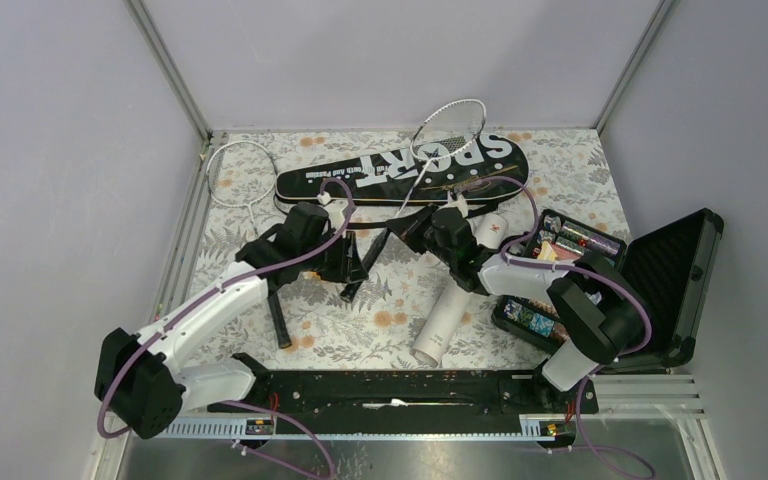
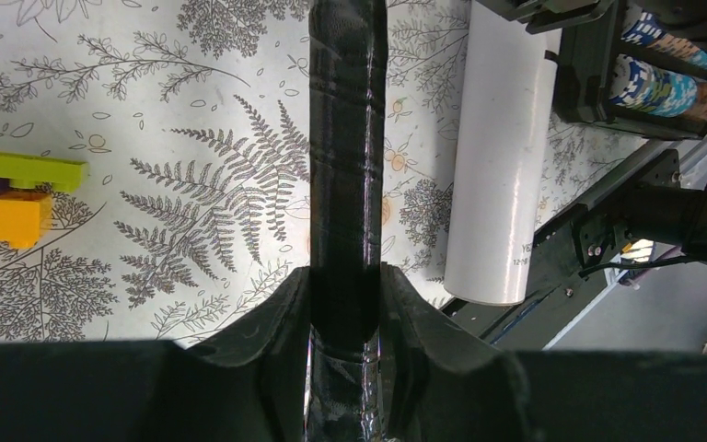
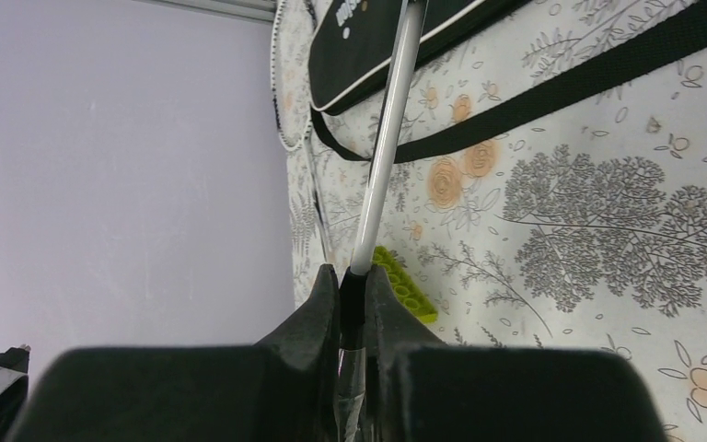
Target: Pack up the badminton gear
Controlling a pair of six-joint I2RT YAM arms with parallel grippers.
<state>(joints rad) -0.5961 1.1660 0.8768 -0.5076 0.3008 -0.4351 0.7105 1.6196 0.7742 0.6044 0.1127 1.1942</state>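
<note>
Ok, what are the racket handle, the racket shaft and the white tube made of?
The handle: black wrap, probably synthetic grip tape, glossy with spiral seams. The shaft: thin silvery rod, metal or painted composite, smooth sheen. The tube: smooth white, card or plastic; can't tell.

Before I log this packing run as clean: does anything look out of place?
Yes. Toy bricks, green, blue and yellow, lie on the patterned cloth beside the racket handle gripped in the left hand. They are not badminton gear. An open case of foil-wrapped items also sits at the right.
</note>
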